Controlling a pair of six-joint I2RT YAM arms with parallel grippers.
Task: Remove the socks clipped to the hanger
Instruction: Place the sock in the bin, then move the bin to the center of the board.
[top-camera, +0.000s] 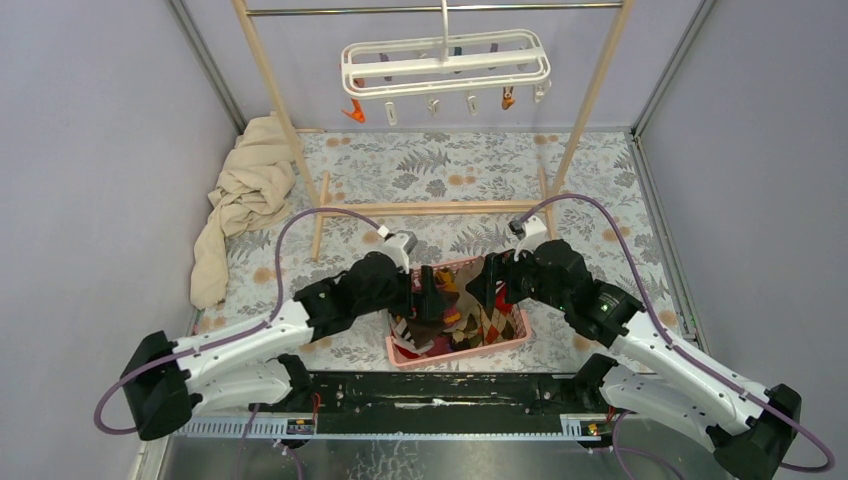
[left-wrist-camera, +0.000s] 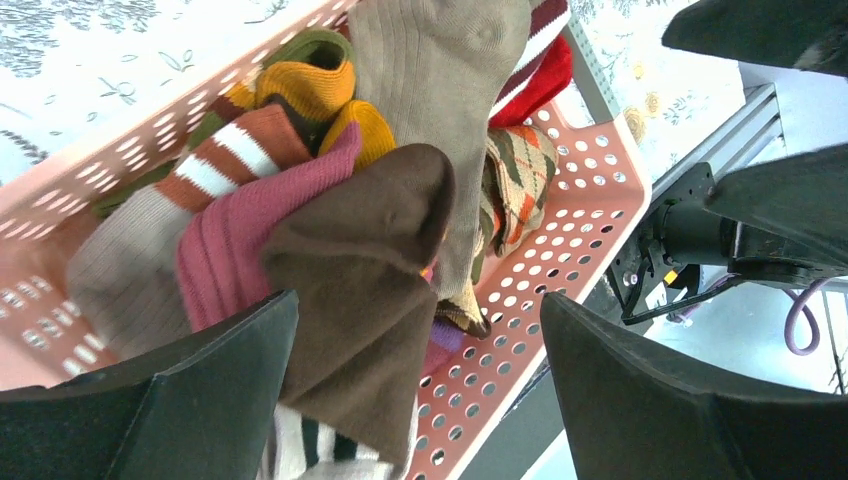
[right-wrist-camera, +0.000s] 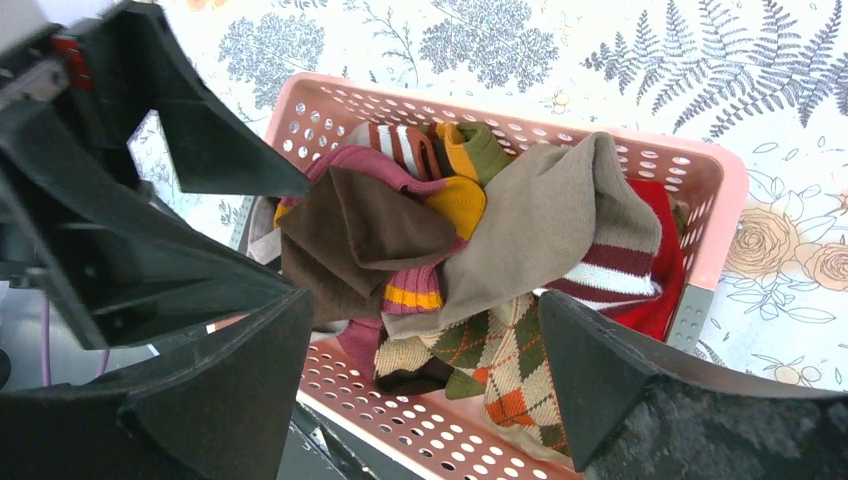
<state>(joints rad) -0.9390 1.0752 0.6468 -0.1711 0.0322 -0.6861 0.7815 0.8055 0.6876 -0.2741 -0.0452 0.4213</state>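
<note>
The white hanger (top-camera: 445, 62) hangs from the top rail with its small clips dangling; no sock hangs on it. The socks (top-camera: 470, 315) lie piled in a pink perforated basket (top-camera: 400, 352): brown (right-wrist-camera: 350, 225), beige (right-wrist-camera: 545, 215), argyle (right-wrist-camera: 505, 365), magenta (left-wrist-camera: 240, 235), red (right-wrist-camera: 665, 250) and striped ones. My left gripper (top-camera: 432, 290) is open and empty over the basket's left side, with the brown sock (left-wrist-camera: 360, 290) below its jaws. My right gripper (top-camera: 485, 285) is open and empty over the basket's right side.
A wooden rail frame (top-camera: 590, 100) stands behind the basket on the floral table cover. A beige cloth (top-camera: 240, 195) lies crumpled at the far left. Grey walls close in both sides. The black arm mounting rail (top-camera: 440, 390) runs along the near edge.
</note>
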